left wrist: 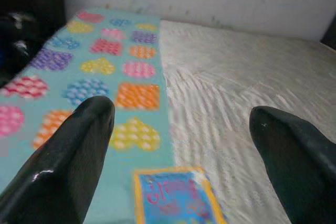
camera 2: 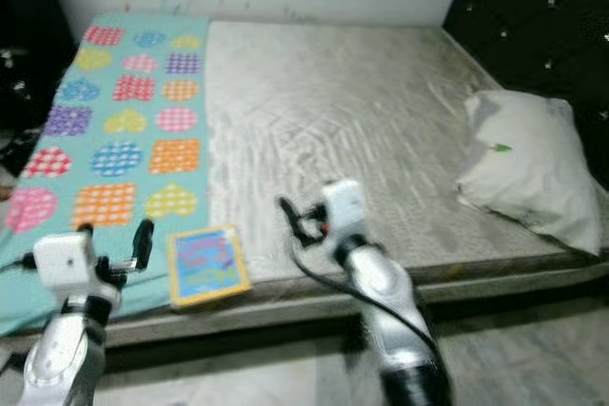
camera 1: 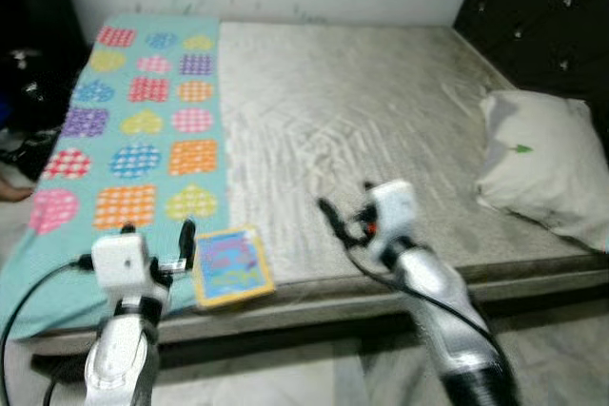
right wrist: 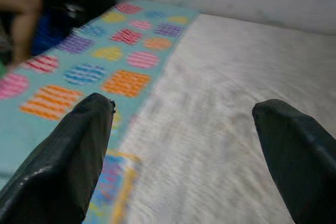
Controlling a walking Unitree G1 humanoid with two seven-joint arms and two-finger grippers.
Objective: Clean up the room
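Both grippers spread over the near edge of the bed (camera 1: 381,102)

The book (camera 1: 231,266) lies flat at the teal blanket's (camera 1: 143,140) edge, just beside the left gripper (camera 1: 157,235), fingers wide apart; the right gripper (right wrist: 184,114) hovers open over grey sheet, with a pillow (camera 1: 542,164) well to the right

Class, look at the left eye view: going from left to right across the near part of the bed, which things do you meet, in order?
Left gripper → picture book → right gripper → white pillow.
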